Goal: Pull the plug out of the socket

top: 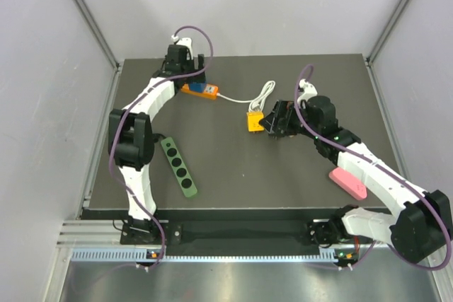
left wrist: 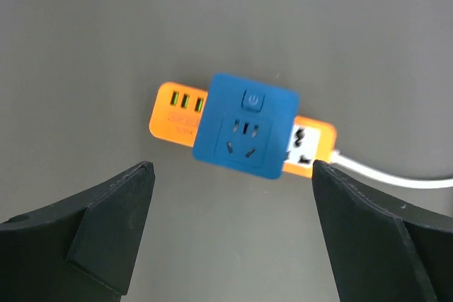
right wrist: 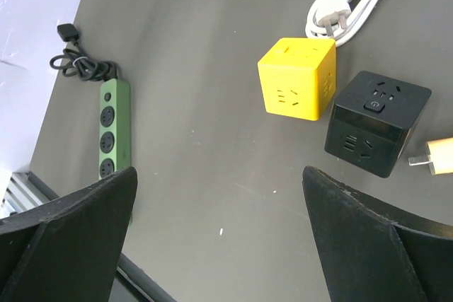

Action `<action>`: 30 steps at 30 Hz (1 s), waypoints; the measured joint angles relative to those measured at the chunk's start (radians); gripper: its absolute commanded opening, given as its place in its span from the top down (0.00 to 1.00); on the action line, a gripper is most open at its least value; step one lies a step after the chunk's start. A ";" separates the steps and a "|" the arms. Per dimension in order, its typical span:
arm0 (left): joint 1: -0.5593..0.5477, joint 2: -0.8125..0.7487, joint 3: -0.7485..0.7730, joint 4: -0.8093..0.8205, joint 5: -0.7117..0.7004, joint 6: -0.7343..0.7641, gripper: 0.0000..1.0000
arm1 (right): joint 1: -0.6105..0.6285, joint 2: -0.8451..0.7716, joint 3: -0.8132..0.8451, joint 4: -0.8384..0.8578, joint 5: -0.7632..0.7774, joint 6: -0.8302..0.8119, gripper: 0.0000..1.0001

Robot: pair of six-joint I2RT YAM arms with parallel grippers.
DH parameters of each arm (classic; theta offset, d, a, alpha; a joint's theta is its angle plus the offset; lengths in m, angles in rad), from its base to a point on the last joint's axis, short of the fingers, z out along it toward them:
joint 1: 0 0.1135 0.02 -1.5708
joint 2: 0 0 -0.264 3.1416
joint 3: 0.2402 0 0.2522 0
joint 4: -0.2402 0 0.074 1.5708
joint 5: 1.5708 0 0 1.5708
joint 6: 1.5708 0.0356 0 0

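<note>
1. We see the left hand [left wrist: 232, 169] at the far left of the tabletop [top: 241, 167], hanging over the orange socket [left wrist: 173, 109].
2. Its jaws stand wide apart and grip nothing. In the wrist view the two dark fingers [left wrist: 106, 224] frame the socket from below, and neither touches it.
3. The blue plug [left wrist: 245, 126], a squarish block with a button near its top edge, sits on the middle of the socket. It covers most of the socket and leaves one orange end showing on each side.
4. A white cable [top: 266, 92] leaves the right end of the socket, runs toward the middle of the tabletop and ends in a loose bundle.
5. The right hand [right wrist: 219, 172] hovers near the middle of the tabletop, right of centre. Its jaws are spread wide too, and we see nothing between them.
6. A yellow cube [right wrist: 297, 77] and a black cube [right wrist: 377, 122] stand side by side ahead of that hand, so close that we cannot tell whether they touch. The cable bundle lies just beyond them.
7. A pale plug-like piece [right wrist: 435, 157] pokes in at the right edge of the right wrist view, beside the black cube. We cannot tell what it belongs to.
8. A green strip [right wrist: 113, 129] with round outlets lies near the left arm, with its black cord [right wrist: 78, 65] bunched at its far end.
9. A pink thing [top: 347, 182] lies on the tabletop beside the right arm.
</note>
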State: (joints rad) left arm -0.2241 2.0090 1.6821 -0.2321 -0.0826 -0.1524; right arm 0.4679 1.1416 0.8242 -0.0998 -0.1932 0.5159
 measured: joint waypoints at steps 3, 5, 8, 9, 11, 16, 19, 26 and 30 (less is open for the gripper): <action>-0.002 0.047 0.001 -0.006 -0.008 0.032 0.03 | 0.000 0.000 0.000 0.000 -0.001 0.000 0.00; -0.008 0.074 0.002 -0.006 -0.002 0.046 0.03 | 0.000 0.000 0.000 0.000 -0.003 0.000 0.00; -0.013 0.105 0.006 -0.003 0.012 0.053 0.04 | 0.000 0.000 -0.006 0.002 -0.004 0.000 0.00; -0.015 0.117 0.011 -0.003 0.011 0.054 0.05 | 0.000 0.000 -0.008 -0.001 -0.004 0.000 0.00; -0.016 0.145 0.033 -0.002 0.010 0.057 0.09 | 0.000 0.000 -0.013 -0.002 -0.004 0.000 0.00; -0.014 0.198 0.074 0.010 0.011 0.068 0.25 | 0.000 0.000 -0.013 -0.024 0.000 -0.018 0.00; -0.010 0.200 0.074 0.014 0.013 0.068 0.41 | 0.000 0.000 -0.013 -0.065 0.013 -0.037 0.00; -0.010 0.131 -0.053 0.085 0.010 0.013 0.78 | -0.009 -0.005 -0.012 -0.087 0.015 -0.053 0.00; -0.016 0.024 -0.201 0.097 -0.004 -0.037 1.00 | -0.014 0.029 0.034 -0.110 -0.002 -0.077 0.00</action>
State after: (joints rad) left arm -0.2401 2.0331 1.4815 -0.1352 -0.0868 -0.1894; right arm 0.4534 1.1702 0.8585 -0.2100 -0.1951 0.4389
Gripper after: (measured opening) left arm 0.688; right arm 0.996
